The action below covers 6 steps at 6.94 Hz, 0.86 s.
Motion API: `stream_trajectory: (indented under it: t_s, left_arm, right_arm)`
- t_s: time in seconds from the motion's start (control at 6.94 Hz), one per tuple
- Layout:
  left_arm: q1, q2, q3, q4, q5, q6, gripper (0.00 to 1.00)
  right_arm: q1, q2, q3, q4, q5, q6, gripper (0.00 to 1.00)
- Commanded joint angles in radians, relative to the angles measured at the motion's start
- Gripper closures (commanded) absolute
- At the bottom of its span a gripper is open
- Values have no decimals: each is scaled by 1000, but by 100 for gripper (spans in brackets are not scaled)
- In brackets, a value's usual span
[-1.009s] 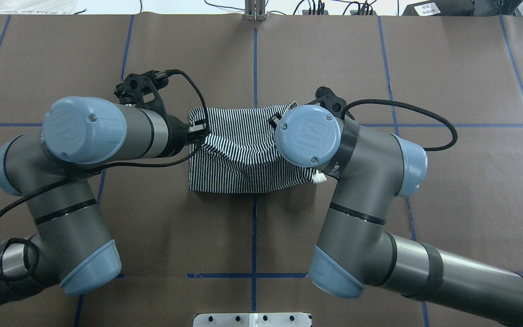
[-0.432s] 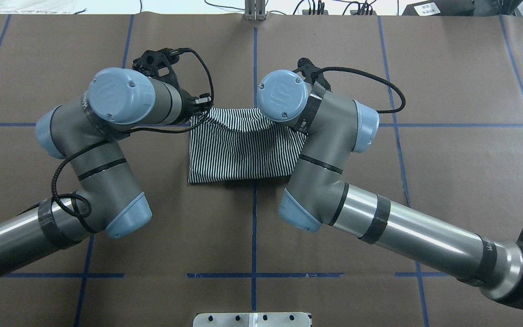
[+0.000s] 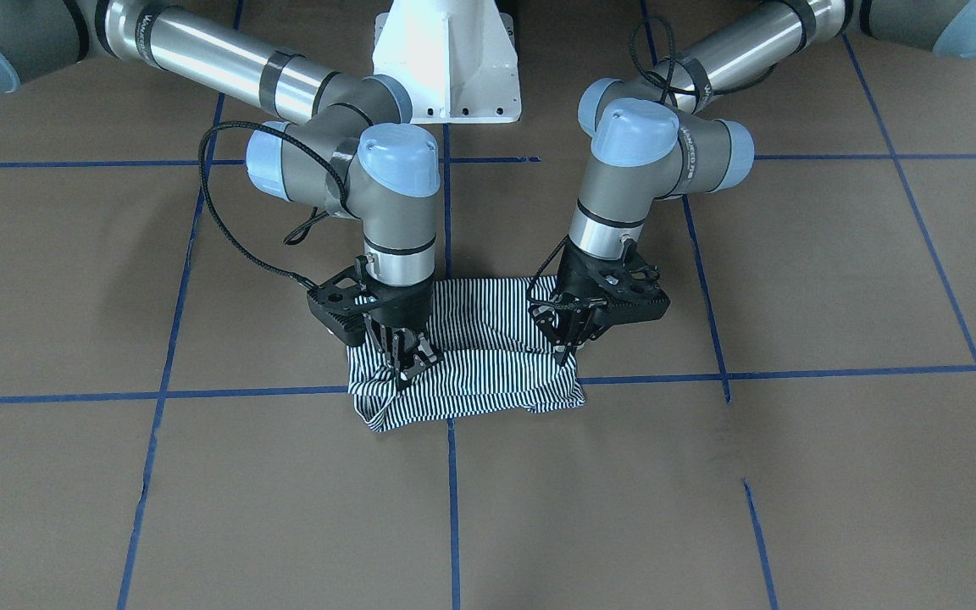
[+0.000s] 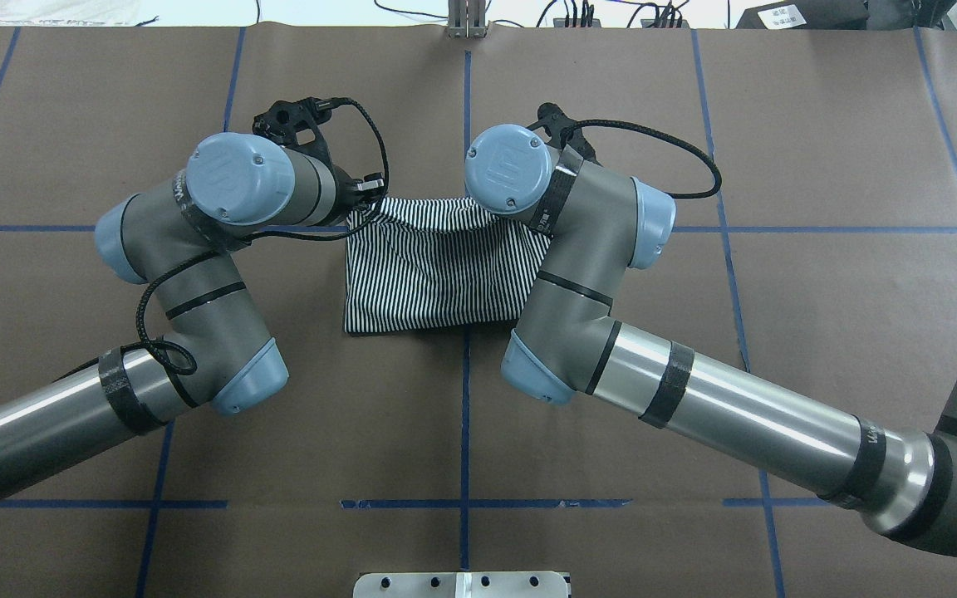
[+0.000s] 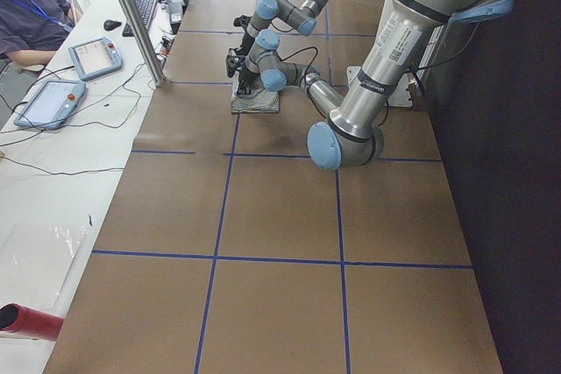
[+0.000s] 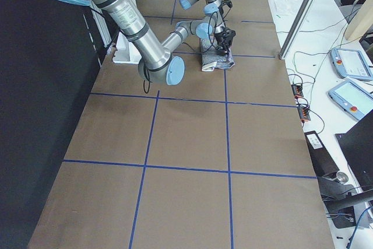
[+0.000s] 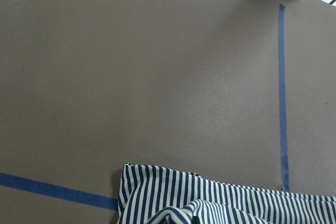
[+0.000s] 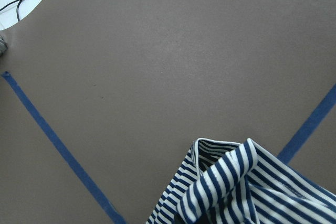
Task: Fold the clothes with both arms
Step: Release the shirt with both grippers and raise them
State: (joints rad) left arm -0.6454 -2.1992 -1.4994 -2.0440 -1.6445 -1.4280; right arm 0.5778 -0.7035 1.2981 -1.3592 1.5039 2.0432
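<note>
The striped shirt (image 3: pixel 471 381) looks limp and light; left tool (image 3: pixel 568 343) and right tool (image 3: pixel 401 360) each pinch one corner of it.

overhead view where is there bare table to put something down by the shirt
Bare table lies beyond the shirt up to the far edge, and in the strip from its near edge to the white base. It is crowded at the shirt's far corners, where the left pincer and right pincer grip.

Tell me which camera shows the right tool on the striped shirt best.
Exterior front-facing: the right tool shows unobstructed, pinching the striped shirt. Overhead, the right arm hides it. Its wrist camera shows only fabric; both side views show it tiny.
</note>
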Motion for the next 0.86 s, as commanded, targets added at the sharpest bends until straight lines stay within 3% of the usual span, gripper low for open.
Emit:
stream_trajectory:
  t_s: [0.0, 0.14, 0.29, 0.43, 0.72]
  left_arm:
    - [1, 2, 11, -5, 0, 1, 100]
    - [1, 7, 11, -5, 0, 11, 71]
    - [-2, 13, 5, -11, 0, 140, 1]
    - [-26, 15, 4, -34, -6, 215, 0]
    - [-121, 57, 1, -60, -189, 407, 0]
  right_arm:
    - [1, 2, -29, 23, -2, -8, 100]
    - [1, 1, -29, 23, -2, -40, 99]
    - [1, 5, -28, 23, -4, -139, 1]
    - [13, 15, -16, 15, 4, -167, 0]
    - [10, 39, 1, 15, 39, -309, 0]
